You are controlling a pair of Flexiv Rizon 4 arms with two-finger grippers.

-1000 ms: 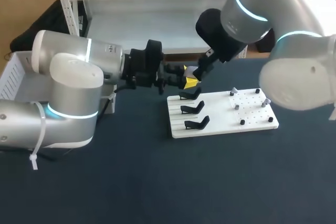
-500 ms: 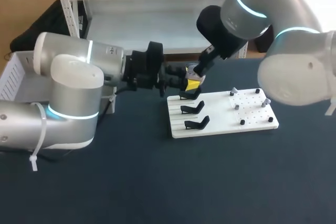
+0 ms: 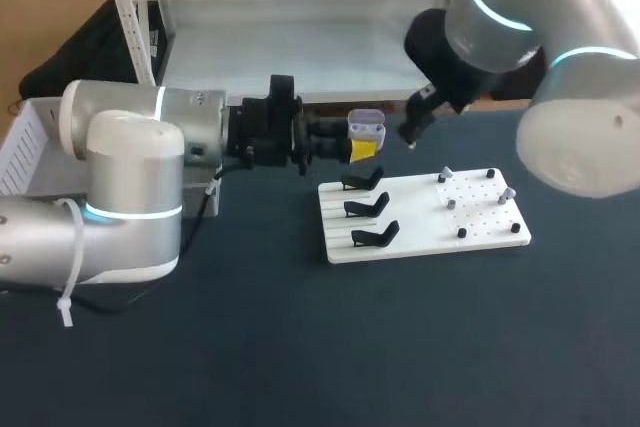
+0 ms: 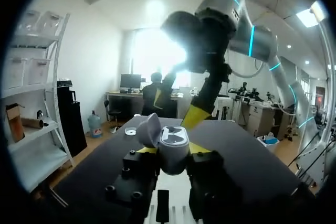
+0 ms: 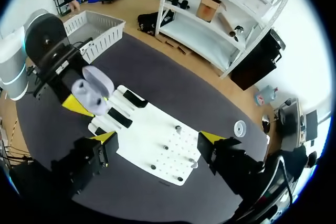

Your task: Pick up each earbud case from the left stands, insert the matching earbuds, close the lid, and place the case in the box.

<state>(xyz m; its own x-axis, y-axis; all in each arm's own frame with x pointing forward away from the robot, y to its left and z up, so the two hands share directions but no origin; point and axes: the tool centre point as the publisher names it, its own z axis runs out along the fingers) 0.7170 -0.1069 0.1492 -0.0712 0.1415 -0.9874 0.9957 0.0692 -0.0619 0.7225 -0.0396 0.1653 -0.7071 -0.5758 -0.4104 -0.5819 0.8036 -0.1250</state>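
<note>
A lavender earbud case (image 3: 366, 127) is held above the table's far side, just beyond the white board (image 3: 425, 247), and its lid stands open. My left gripper (image 3: 352, 147) is shut on it. In the left wrist view the case (image 4: 173, 148) sits between the yellow tips with the lid (image 4: 148, 129) raised. My right gripper (image 3: 413, 130) hangs open to the right of the case, apart from it. The right wrist view has the open right gripper (image 5: 157, 137) above the board (image 5: 152, 135), with the case (image 5: 92, 90) off to one side. Three black stands (image 3: 368, 207) on the board's left are empty.
Small grey and black pieces (image 3: 451, 203) sit on pegs on the board's right half. A white slatted basket (image 3: 25, 147) stands at the table's left edge and also shows in the right wrist view (image 5: 100, 30). Dark table surface lies in front of the board.
My right gripper has drawn back to the right, away from the case. The case now shows with its lid up. The left gripper holds it at nearly the same spot.
</note>
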